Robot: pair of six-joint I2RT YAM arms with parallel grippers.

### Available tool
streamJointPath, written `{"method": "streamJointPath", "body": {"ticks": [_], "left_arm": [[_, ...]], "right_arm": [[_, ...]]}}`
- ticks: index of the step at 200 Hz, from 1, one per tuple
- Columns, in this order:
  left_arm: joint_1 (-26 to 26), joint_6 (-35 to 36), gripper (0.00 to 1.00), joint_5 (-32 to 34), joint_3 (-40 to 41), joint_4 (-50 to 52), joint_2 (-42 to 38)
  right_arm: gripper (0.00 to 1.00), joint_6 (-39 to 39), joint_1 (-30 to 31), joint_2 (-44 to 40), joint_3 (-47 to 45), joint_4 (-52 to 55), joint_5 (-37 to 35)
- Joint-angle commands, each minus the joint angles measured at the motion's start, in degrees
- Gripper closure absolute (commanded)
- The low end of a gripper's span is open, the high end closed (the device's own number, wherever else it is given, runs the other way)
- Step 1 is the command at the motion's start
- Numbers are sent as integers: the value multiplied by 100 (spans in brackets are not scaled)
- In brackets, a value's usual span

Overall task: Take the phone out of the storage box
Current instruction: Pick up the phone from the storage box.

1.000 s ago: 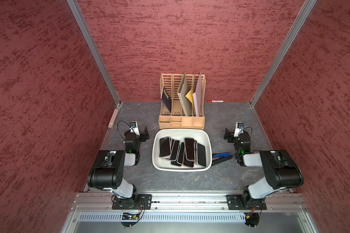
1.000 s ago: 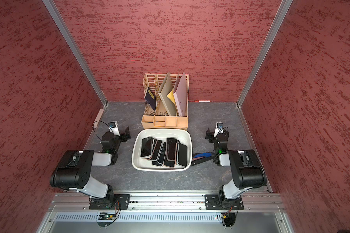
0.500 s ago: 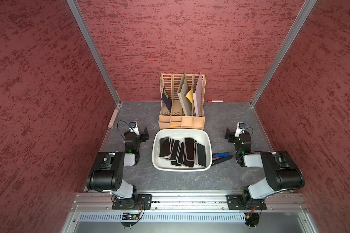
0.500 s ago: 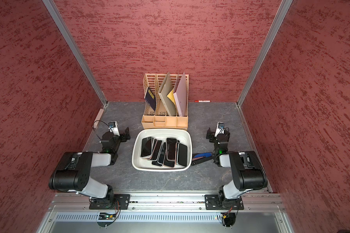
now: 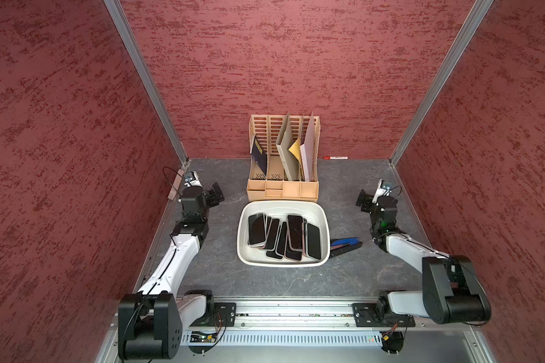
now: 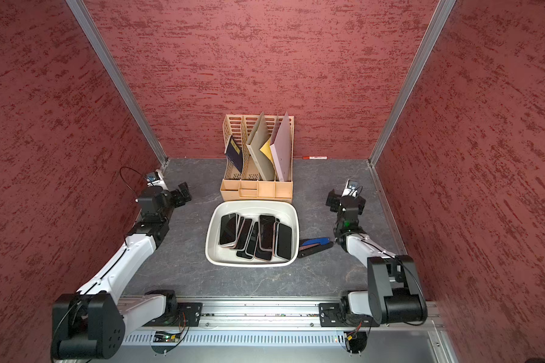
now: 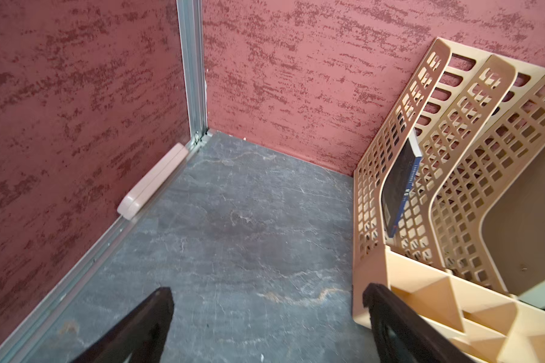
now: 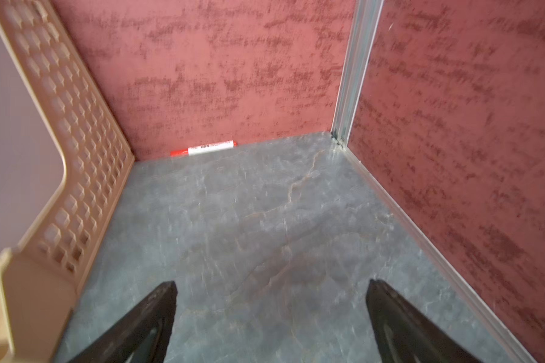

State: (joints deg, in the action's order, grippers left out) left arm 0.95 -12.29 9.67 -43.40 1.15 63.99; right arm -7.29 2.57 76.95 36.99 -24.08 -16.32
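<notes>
The storage box [image 5: 283, 206] is an off-white tub in the middle of the grey floor, seen in both top views [image 6: 252, 206]. Several phones [image 5: 294, 231] with black screens lie overlapping inside it [image 6: 266, 231]. My left gripper [image 5: 216, 193] is off to the box's left and apart from it, near the left wall. It is open over bare floor in the left wrist view [image 7: 266, 292]. My right gripper [image 5: 364, 201] is to the box's right and is also open, with nothing between its fingers [image 8: 271, 284]. Neither wrist view shows the box.
A beige slotted file rack [image 5: 282, 188] with folders stands right behind the box. A blue-and-black hand tool [image 5: 345, 245] lies against the box's right side. A red marker [image 8: 203, 148] lies along the back wall. A pale bar [image 7: 151, 182] rests against the left wall.
Both arms have unfolded, and their grippers have moved toward the back wall and slightly outward. Both grippers stay open. The box and phones have not moved.
</notes>
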Motion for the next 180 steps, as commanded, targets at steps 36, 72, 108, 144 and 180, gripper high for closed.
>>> {"method": "streamJointPath", "body": {"ticks": [36, 72, 108, 144, 180], "left_arm": [[-273, -924, 0, -1667, -1270, 3423, 14], [-1077, -1020, 0, -1913, -1531, 3928, -269], [-1974, -1156, 0, -1890, -1734, 4602, -208], [-2388, -1408, 0, -1835, -1657, 4960, -447], [-2533, -1535, 0, -2206, -1387, 4721, -526]], "right_arm": [[1, -1231, 22, 347, 2194, 4229, 1766], [2, -1428, 137, 187, 2647, 5451, 2519], [2, -1299, 434, -36, 3279, 7147, 3165], [2, -1843, 1214, -408, 3517, 8227, 3074], [3, -2431, 2458, -153, 3774, 8646, 2610]]}}
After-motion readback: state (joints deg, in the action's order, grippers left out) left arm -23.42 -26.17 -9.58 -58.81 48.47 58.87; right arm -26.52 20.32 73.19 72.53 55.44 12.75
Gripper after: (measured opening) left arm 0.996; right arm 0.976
